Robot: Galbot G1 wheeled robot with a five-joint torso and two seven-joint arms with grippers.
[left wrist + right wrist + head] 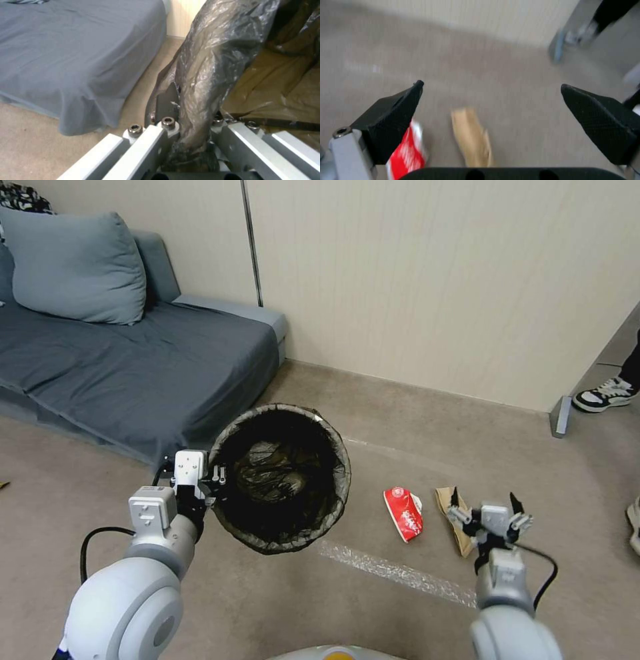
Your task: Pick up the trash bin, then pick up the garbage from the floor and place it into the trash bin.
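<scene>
Trash bin [280, 487] held off floor, rim clamped in left hand [212, 475] — bag-covered edge pinched between fingers [166, 105] in left wrist view. Dark liner folded over rim, crumpled inside. Red-and-white cup [404, 513] and tan paper bag [455, 517] flat on floor [400, 413], right of bin. Right hand [485, 508] spread wide, empty, hanging above tan bag — right wrist view blurred. Grey sofa [133, 360] behind bin.

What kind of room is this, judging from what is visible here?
Probably a living room or a lounge mock-up: a grey sofa with a cushion stands against a pale panelled wall, and the floor is a plain beige surface.
</scene>
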